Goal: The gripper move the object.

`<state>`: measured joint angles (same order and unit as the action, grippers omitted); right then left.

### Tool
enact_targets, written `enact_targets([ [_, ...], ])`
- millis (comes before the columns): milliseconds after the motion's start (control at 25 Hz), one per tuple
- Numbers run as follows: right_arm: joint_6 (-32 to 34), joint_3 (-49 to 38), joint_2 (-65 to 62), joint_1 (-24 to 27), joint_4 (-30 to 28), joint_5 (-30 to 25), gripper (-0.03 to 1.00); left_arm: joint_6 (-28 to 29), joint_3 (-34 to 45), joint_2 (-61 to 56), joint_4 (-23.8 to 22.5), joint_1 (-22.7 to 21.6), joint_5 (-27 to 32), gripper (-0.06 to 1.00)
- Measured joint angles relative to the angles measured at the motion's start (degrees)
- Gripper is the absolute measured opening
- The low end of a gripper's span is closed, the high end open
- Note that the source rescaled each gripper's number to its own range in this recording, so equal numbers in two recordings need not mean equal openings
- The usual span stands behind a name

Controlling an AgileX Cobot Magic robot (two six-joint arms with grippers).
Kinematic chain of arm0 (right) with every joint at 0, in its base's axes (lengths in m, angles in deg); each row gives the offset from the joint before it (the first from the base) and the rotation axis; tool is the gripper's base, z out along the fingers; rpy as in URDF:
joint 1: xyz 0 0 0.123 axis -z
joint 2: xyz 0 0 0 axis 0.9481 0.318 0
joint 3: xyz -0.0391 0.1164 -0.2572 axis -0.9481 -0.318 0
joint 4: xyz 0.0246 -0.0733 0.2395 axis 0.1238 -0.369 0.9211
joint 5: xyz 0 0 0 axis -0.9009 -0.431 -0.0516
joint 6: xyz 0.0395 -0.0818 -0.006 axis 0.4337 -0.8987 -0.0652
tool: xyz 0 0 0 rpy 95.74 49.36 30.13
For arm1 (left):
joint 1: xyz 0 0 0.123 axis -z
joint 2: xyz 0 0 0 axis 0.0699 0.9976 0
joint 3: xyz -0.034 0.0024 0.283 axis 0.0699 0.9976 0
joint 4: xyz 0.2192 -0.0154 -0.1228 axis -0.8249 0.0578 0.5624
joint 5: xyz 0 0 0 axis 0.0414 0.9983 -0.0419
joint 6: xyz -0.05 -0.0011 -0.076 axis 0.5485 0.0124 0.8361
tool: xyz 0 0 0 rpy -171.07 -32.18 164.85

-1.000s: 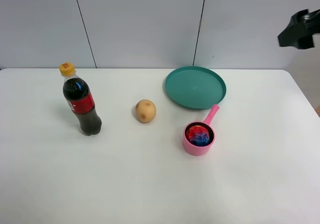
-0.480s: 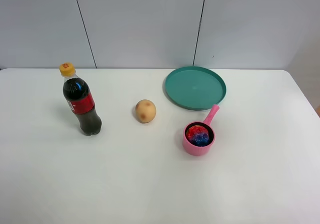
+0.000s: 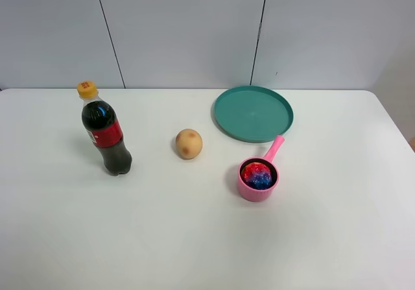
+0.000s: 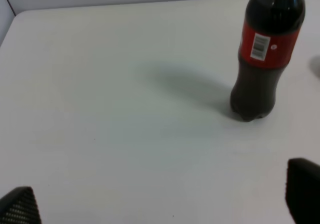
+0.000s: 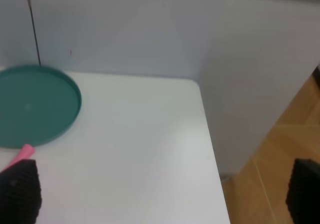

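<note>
The tie-dye ball [image 3: 258, 174], red, blue and pink, lies inside a small pink saucepan [image 3: 247, 191] right of the table's middle. No gripper shows in the exterior high view. In the left wrist view my left gripper [image 4: 160, 204] is open and empty; its dark fingertips [image 4: 20, 206] stand wide apart over bare table, near the cola bottle. In the right wrist view my right gripper [image 5: 160, 196] is open and empty, its fingertips [image 5: 17, 191] wide apart by the table's far right edge. The ball is hidden in both wrist views.
A cola bottle [image 3: 106, 133] stands at the left and also shows in the left wrist view [image 4: 267, 48]. A tan potato-like ball [image 3: 189, 143] lies mid-table. A teal plate [image 3: 253, 113] lies behind the saucepan and shows in the right wrist view [image 5: 35, 106]. The pan's pink handle [image 5: 21, 154] shows there too.
The black arm end seen at the upper right of the exterior high view one second ago has left the picture. The ball, saucepan, potato, plate and bottle have not moved.
</note>
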<state>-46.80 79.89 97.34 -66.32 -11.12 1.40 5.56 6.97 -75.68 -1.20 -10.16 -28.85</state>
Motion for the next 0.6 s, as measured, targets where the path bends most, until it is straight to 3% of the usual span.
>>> enact_targets([
  [400,4.72,-16.31,-13.65,0.09,3.50,-0.36,1.00,0.00,0.00,0.00,0.00,0.00,0.00,1.00],
  [600,6.15,-26.52,-17.56,0.09,3.50,1.97,1.00,0.00,0.00,0.00,0.00,0.00,0.00,1.00],
])
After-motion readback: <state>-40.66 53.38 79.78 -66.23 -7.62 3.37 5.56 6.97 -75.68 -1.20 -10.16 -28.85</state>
